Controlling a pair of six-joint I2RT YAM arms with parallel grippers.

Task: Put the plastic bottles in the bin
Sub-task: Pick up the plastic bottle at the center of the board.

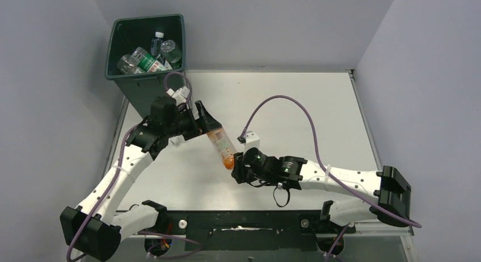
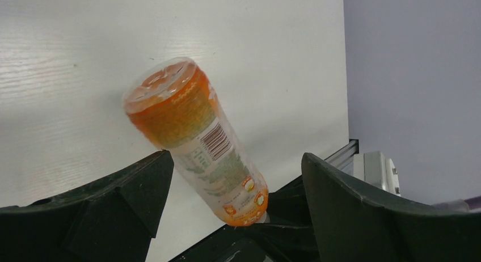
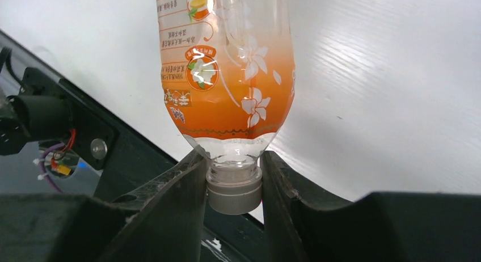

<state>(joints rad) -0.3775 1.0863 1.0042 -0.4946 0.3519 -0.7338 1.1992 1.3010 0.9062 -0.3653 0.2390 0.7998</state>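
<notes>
Near the middle of the table point(image 1: 317, 114), a bit toward its left edge, you have the orange bottle point(image 1: 220, 144) stretched between both arms. Your right gripper point(image 1: 237, 165) is clamped on it by the neck: in the right wrist view both fingers point(image 3: 187, 194) press the pale cap point(image 3: 233, 191) from either side, with the bottle's orange-and-clear body point(image 3: 227, 63) pointing away from the claw. Your left gripper point(image 1: 204, 121) sits at the bottle's other end, jaws spread wide. The left wrist view shows the bottle point(image 2: 198, 143) lying tilted between the two dark fingers point(image 2: 368, 205), well clear of one and very near the other. I can't tell if it touches that one. The bottle looks lifted off the tabletop, base end toward the far left corner, cap end toward the near edge. The bin point(image 1: 136, 92) stands at the far left corner of the table, just beyond your left gripper. Inside it lie several clear bottles point(image 1: 146, 59), one with a green label, piled against each other. No other bottles show on the tabletop. Purple cables point(image 1: 295, 103) loop over both arms.
</notes>
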